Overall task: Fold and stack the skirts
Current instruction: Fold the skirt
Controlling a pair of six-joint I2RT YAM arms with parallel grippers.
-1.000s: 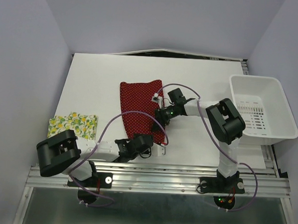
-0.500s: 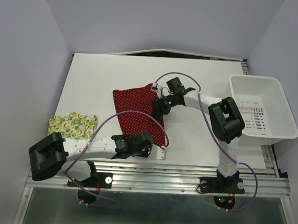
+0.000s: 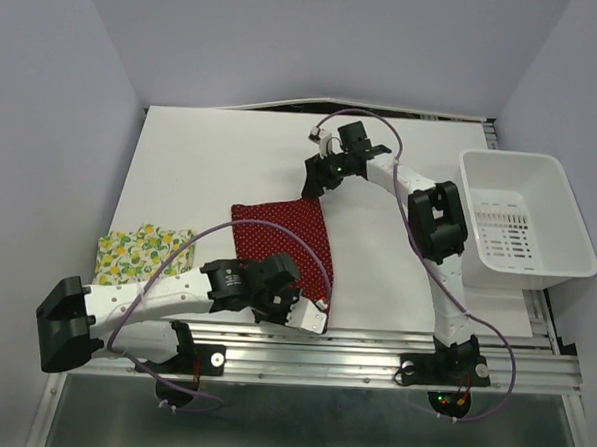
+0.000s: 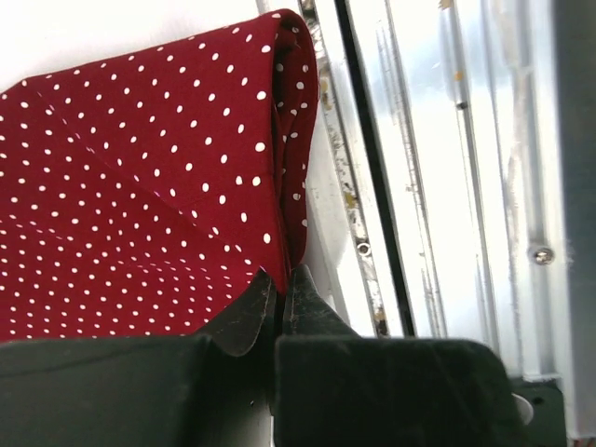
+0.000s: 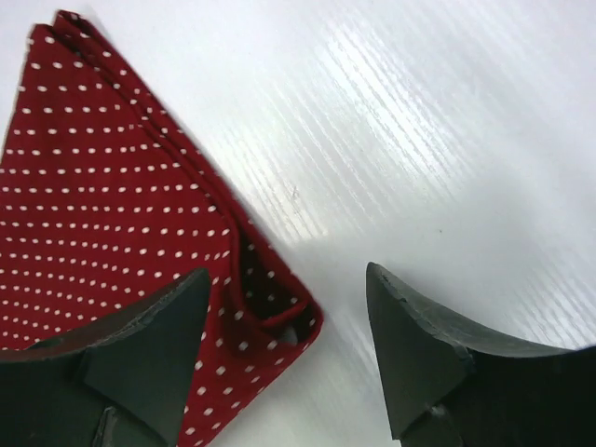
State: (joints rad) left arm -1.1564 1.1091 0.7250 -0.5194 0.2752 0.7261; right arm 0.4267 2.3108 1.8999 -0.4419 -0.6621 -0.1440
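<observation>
The dark red polka-dot skirt (image 3: 282, 245) lies folded near the table's front edge. My left gripper (image 3: 314, 316) is shut on its near edge. In the left wrist view the fingertips (image 4: 303, 291) pinch the folded red skirt's (image 4: 140, 186) edge beside the metal rail. My right gripper (image 3: 312, 180) hangs open just beyond the red skirt's far corner. In the right wrist view that corner of the red skirt (image 5: 112, 186) lies on the table below my right gripper (image 5: 289, 279), untouched. The lemon-print skirt (image 3: 144, 252) rests folded at the front left.
A white plastic bin (image 3: 513, 158) stands at the right edge of the table. The aluminium rail (image 3: 372, 344) runs along the near edge, right beside the left gripper. Purple cables loop over both arms.
The left gripper has shut on the red skirt's near edge. The right gripper has opened wider and drawn back toward the far side. The skirt now lies nearer the front.
</observation>
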